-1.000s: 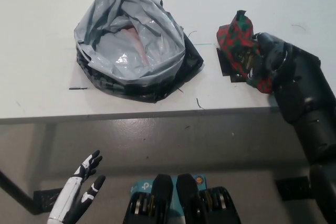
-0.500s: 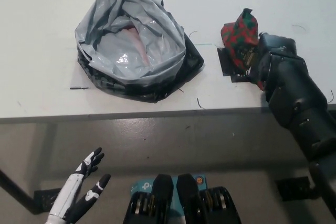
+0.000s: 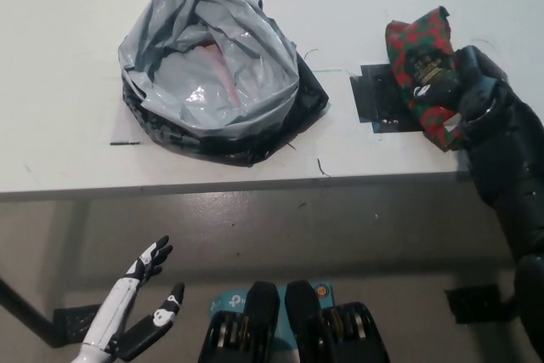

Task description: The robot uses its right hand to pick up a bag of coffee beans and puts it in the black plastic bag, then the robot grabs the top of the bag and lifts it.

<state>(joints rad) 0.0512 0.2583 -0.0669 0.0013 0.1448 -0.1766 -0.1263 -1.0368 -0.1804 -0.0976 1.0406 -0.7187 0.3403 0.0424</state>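
White table (image 3: 68, 23): your right hand (image 3: 463, 99) grasps the coffee bag (image 3: 421, 65); next carry it left into the black bag (image 3: 217, 74).

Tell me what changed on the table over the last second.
The right hand, shut on the red-and-green coffee bag, has carried it rightward off the black tape mark, which now shows bare. The black plastic bag stayed put, open on the white table. The left hand stays low at lower left, open.
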